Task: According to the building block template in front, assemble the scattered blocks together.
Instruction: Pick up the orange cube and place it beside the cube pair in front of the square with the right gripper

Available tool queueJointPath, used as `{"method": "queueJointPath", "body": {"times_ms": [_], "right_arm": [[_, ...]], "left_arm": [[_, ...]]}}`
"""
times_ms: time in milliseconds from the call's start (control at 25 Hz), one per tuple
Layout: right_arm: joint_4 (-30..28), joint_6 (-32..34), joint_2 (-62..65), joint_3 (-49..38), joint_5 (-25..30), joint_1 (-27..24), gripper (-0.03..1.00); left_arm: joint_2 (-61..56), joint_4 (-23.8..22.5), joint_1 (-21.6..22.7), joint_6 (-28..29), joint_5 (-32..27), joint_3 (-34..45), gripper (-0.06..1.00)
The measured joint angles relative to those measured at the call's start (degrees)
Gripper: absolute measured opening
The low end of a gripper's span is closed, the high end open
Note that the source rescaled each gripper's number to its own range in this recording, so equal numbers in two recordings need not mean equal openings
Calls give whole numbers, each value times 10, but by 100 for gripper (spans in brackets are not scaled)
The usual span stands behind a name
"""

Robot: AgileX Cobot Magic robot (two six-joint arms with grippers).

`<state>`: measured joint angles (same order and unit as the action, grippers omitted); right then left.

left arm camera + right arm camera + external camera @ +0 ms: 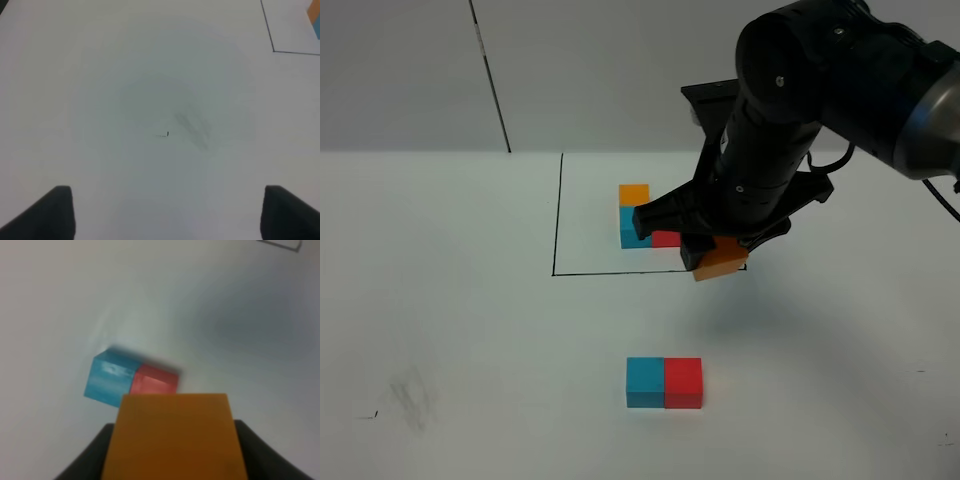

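Where the right fingers [95, 457] stand: closed narrowly on the orange cube [722, 262], one dark finger against each of two opposite faces, with the cube filling the gap between them.
Orange cube position: carried by the right arm over the near line of the black rectangle [560, 210], close to its near right corner and just in front and to the right of the template. It looks clear of the tabletop [470, 330], with a soft shadow below it.
Orange cube heading: tilted, its edges at an angle to the rectangle's lines. Being a cube, it has no long axis.
Left fingers [57, 212]: spread wide, holding and touching nothing, poised over bare tabletop near a faint grey smudge [192, 127] and a tiny black mark [167, 133].
Building block template [635, 228]: an L of three touching cubes inside the rectangle. Cyan sits at the corner, orange behind it, and red to its right, partly hidden by the right arm.
Cyan cube [645, 383] and red cube [683, 383]: on the tabletop nearer the camera, well apart from the rectangle, side faces touching, cyan on the left and red on the right.
Pair's long axis: side to side in the high view, roughly parallel to the rectangle's near line, like the template's cyan-red leg.
Right wrist view: the pair lies beyond the held orange cube, apart from it.
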<state>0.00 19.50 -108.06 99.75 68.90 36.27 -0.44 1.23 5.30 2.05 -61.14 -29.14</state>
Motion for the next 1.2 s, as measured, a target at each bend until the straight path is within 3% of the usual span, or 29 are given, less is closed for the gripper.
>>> {"method": "queueJointPath", "body": {"times_ms": [520, 880, 1200], "right_arm": [[31, 42, -32, 18, -51, 31, 1], [-13, 95, -169, 139, 1, 31, 1], [-20, 131, -237, 159, 3, 31, 1]], "left_arm": [[0, 0, 0, 0, 0, 0, 72], [0, 0, 0, 0, 0, 0, 72], [0, 0, 0, 0, 0, 0, 72]]}}
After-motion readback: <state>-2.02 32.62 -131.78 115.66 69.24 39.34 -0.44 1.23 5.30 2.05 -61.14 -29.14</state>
